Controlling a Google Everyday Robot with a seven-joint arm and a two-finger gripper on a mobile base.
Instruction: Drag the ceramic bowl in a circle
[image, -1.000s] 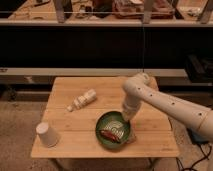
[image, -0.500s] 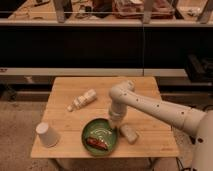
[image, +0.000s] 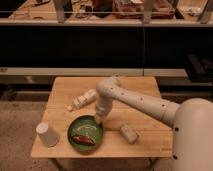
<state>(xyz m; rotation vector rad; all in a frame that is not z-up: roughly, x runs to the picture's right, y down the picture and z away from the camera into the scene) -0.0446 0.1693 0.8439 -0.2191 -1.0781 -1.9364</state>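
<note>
The ceramic bowl (image: 85, 134) is a shallow green dish with a pale ridged inside and a reddish-brown food piece in it. It sits on the wooden table (image: 145, 97) near the front edge, left of centre. My gripper (image: 98, 120) points down at the bowl's far right rim and is shut on that rim. The white arm reaches in from the right, over the table's middle.
A white upside-down paper cup (image: 47, 134) stands just left of the bowl near the table's front left corner. A pale bottle (image: 82, 100) lies behind the bowl. A small pale packet (image: 129, 133) lies to the bowl's right.
The bowl has slid left across the table's front together with the gripper, away from the packet and closer to the paper cup. The arm has swung left.
</note>
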